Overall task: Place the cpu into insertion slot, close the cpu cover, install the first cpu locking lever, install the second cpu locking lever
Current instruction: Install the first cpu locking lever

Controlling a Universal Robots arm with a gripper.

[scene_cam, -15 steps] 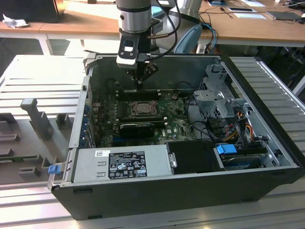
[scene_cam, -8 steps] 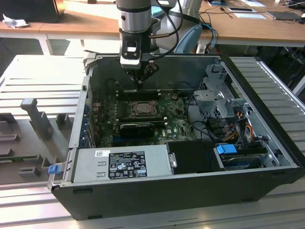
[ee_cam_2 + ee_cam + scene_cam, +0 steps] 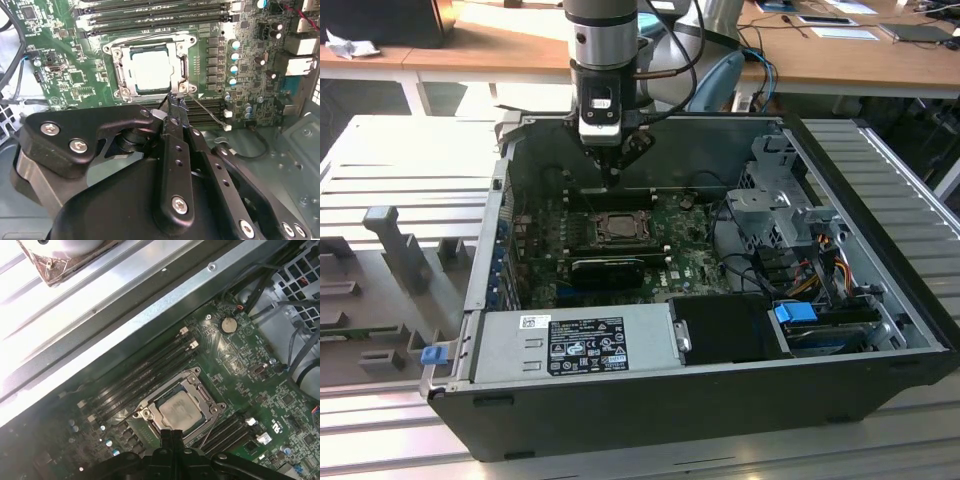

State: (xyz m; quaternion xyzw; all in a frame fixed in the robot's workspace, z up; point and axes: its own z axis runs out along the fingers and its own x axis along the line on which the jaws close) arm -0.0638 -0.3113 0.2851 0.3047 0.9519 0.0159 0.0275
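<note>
In both wrist views the cpu [image 3: 150, 70] [image 3: 180, 411] lies flat in the insertion slot [image 3: 111, 50], its pale face showing through the cut-out of the cpu cover [image 3: 118, 67] [image 3: 199, 388], which lies down over it. My gripper [image 3: 176, 101] [image 3: 171, 433] is shut, its tips pressed together at one edge of the socket frame. A thin wire lever [image 3: 210, 112] [image 3: 206, 432] slants away from that corner, close beside the tips. Another wire lever [image 3: 145, 38] runs along the opposite side. In the exterior view the gripper [image 3: 612, 184] hangs just behind the socket [image 3: 617, 228].
The green motherboard [image 3: 65, 75] sits inside an open computer case [image 3: 650, 410]. Long black memory slots [image 3: 150, 15] flank the socket. A grey power supply box [image 3: 575, 345] fills the near side, with a drive cage [image 3: 775, 205] and cables [image 3: 815, 270] at the exterior view's right.
</note>
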